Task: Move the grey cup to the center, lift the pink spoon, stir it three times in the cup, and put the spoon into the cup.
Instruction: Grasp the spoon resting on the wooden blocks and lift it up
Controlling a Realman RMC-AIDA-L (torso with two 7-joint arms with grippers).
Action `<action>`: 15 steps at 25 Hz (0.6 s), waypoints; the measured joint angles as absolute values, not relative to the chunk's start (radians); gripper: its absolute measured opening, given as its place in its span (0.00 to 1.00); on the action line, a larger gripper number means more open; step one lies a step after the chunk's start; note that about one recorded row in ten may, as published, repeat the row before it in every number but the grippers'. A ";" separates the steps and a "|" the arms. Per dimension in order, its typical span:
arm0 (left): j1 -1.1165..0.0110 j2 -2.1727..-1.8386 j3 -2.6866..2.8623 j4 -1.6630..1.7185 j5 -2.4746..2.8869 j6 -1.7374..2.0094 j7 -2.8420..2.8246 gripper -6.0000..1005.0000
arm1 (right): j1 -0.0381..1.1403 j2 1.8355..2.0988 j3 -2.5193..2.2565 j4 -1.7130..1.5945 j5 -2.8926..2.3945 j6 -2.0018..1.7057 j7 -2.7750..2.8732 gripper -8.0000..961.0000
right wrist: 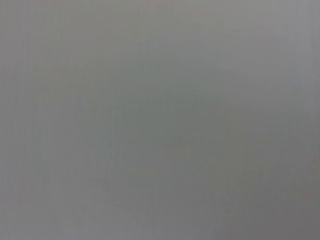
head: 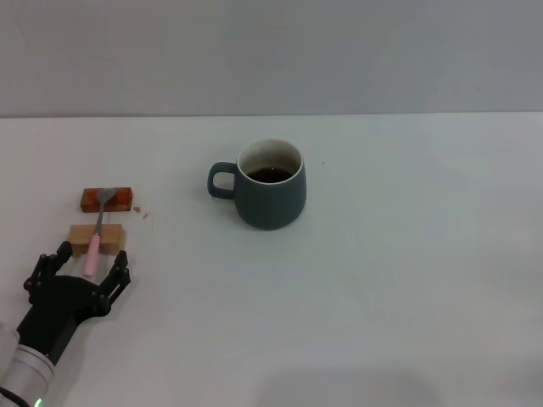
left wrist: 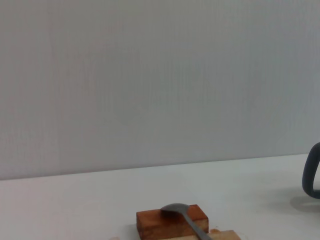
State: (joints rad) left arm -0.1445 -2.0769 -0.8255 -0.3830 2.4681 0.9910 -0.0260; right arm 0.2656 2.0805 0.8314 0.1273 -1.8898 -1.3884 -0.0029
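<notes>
The grey cup (head: 271,186) stands upright near the middle of the white table, handle to the left, dark liquid inside. Its handle edge shows in the left wrist view (left wrist: 313,171). The pink spoon (head: 96,231) lies across two blocks at the left, its metal bowl on the reddish-brown block (head: 107,198) and its pink handle over the tan block (head: 97,238). The spoon's bowl (left wrist: 176,209) shows in the left wrist view. My left gripper (head: 87,266) is open, its fingers on either side of the pink handle's near end. The right gripper is out of view.
The white table (head: 382,280) runs to a grey wall at the back. A few reddish crumbs (head: 142,212) lie beside the blocks. The right wrist view shows only plain grey.
</notes>
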 joint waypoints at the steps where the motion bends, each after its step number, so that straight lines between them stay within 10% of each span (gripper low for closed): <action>1: -0.145 -2.077 -0.825 -0.383 2.468 0.991 -0.026 0.83 | 0.266 2.081 0.831 0.127 -1.890 -1.388 -0.003 0.01; 15: -0.149 -2.076 -0.821 -0.387 2.442 0.991 -0.026 0.75 | 0.271 2.078 0.831 0.123 -1.890 -1.388 -0.003 0.01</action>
State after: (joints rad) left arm -0.1486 -2.0761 -0.8206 -0.3871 2.4420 0.9908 -0.0264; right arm 0.2713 2.0783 0.8314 0.1226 -1.8899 -1.3883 -0.0029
